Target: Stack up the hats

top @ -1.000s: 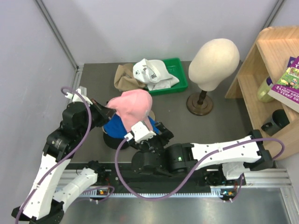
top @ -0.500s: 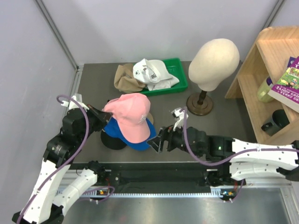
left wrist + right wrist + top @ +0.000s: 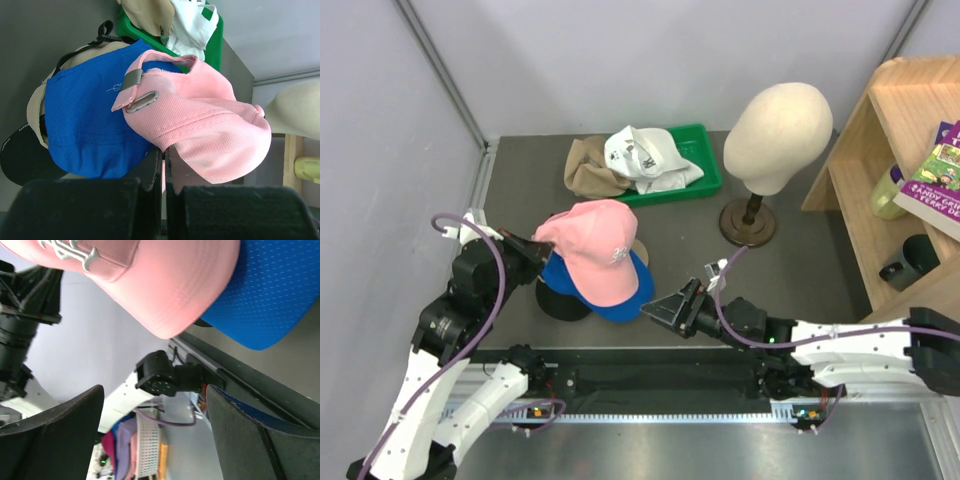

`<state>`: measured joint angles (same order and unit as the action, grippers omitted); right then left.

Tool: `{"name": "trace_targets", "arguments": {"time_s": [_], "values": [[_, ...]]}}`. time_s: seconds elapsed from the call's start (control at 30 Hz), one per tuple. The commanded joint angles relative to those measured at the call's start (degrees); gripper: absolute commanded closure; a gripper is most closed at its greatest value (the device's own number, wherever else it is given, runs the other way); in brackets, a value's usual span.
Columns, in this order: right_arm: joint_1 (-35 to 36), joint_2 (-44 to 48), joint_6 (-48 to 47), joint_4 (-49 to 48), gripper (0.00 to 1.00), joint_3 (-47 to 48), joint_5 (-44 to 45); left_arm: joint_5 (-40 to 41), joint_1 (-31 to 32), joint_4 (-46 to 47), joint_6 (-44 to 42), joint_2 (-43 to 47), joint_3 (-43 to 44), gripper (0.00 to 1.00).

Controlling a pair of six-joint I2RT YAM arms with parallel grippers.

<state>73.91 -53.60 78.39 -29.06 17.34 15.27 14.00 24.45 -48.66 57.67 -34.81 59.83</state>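
Pink cap [image 3: 598,250], brim toward five o'clock, tops a pile at nine o'clock: blue cap [image 3: 620,298], tan cap [image 3: 35,107], black cap [image 3: 558,300]. At twelve o'clock, crumpled white logo cap [image 3: 645,155] touches khaki-brown cap [image 3: 588,165].

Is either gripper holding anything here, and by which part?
The left gripper pinches the pink cap by its crown's edge near the back strap; the right gripper is open and empty.
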Motion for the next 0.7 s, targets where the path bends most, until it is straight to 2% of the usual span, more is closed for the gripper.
{"name": "trace_targets", "arguments": {"time_s": [0.0, 0.17, 0.43, 0.67], "values": [[-1.2, -7.0, 5.9, -23.5, 0.18, 0.6, -1.2, 1.7, -0.2, 0.2, 1.7, 1.5, -0.5, 1.00], [-3.5, -18.1, 8.6, -36.1, 0.20, 0.4, -4.0, 2.2, -0.2, -0.2, 2.2, 1.9, -0.8, 1.00], [-5.5, -24.6, 7.5, -37.6, 0.21, 3.7, -7.0, 1.7, -0.2, 0.8, 2.5, 1.1, -0.8, 1.00], [-7.2, -33.5, 10.7, -46.8, 0.25, 4.5, -9.7, 1.9, -0.2, 0.9, 3.3, 0.9, -0.2, 1.00]]}}
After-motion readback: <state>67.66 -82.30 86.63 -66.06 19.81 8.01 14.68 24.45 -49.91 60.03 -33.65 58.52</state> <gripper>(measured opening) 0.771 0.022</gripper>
